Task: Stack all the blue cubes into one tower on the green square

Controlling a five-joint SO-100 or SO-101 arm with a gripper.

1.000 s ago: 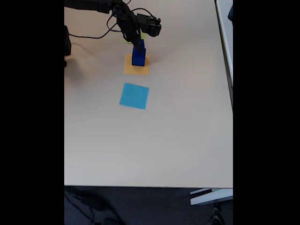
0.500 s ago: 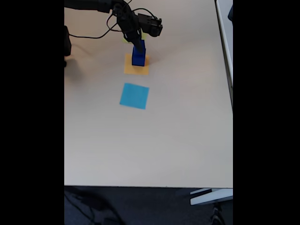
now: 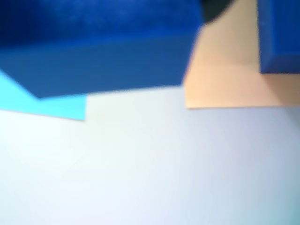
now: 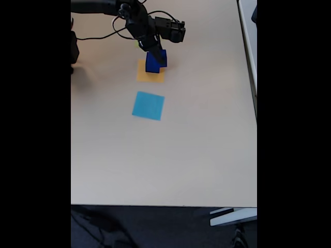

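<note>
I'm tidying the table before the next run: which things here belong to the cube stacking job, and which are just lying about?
Part of the job:
- blue cubes, one on the orange square, one in the pincer
- sliver of green square, mostly hidden behind the arm

Just lying about:
- orange square
- light-blue square
- black cable on the table

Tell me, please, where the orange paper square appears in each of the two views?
Wrist view: orange square at upper right, partly behind blurred blue cubes.
Fixed view: orange square near the top centre, under one blue cube.
Shared landmark: the light-blue square beside it.
</note>
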